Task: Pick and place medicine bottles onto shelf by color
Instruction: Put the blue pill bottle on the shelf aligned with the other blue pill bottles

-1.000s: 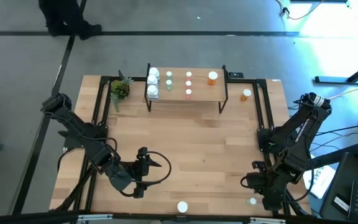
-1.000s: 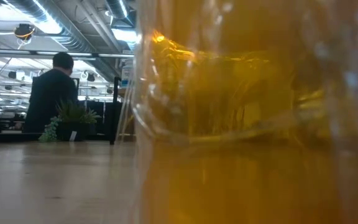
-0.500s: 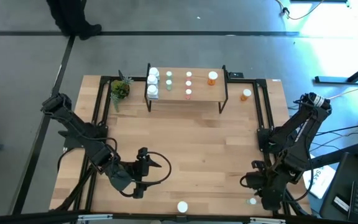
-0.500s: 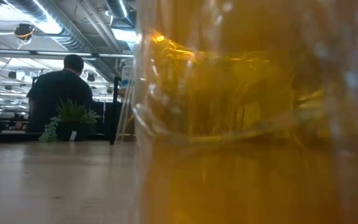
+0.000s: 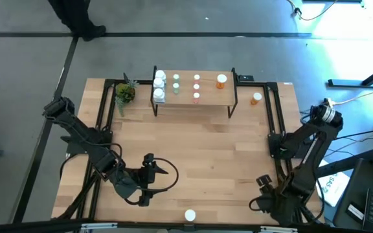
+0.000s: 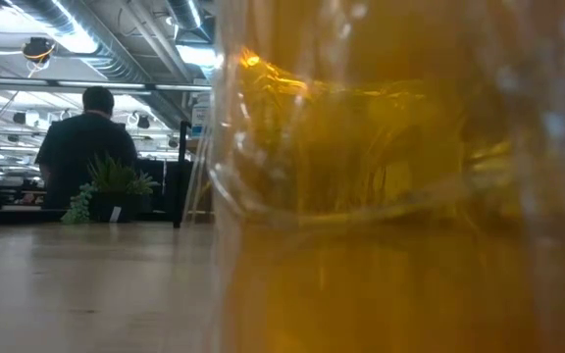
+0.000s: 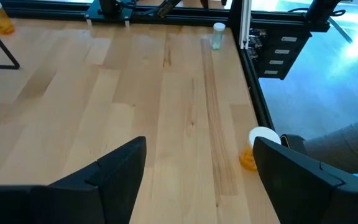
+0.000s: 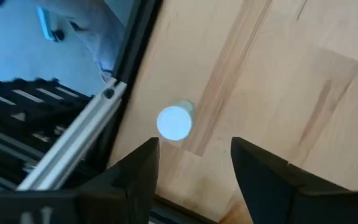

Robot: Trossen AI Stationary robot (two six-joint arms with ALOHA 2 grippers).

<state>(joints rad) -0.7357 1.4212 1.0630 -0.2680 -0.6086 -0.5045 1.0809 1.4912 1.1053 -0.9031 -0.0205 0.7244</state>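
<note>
The shelf (image 5: 193, 97) stands at the table's far side with medicine bottles on it: white (image 5: 159, 84), pale green (image 5: 176, 83), pink (image 5: 197, 83) and orange (image 5: 221, 80). A pale green bottle (image 8: 174, 122) stands upright near the table's near right corner. My right gripper (image 8: 194, 149) hangs open above it, fingers to one side of its white cap, touching nothing. An orange bottle (image 5: 190, 215) stands at the near edge and fills the low view (image 6: 400, 196). Another orange bottle (image 5: 256, 98) stands right of the shelf. My left gripper (image 5: 157, 173) waits open at the near left.
A small potted plant (image 5: 125, 92) stands left of the shelf. A black metal frame (image 5: 276, 123) runs along the table's sides, and its rail (image 8: 86, 143) passes close by the pale green bottle. A person (image 6: 86, 137) stands beyond the table.
My right arm has moved toward the table's near edge and now covers the pale green bottle in the high view. The person beyond the table has shifted about.
</note>
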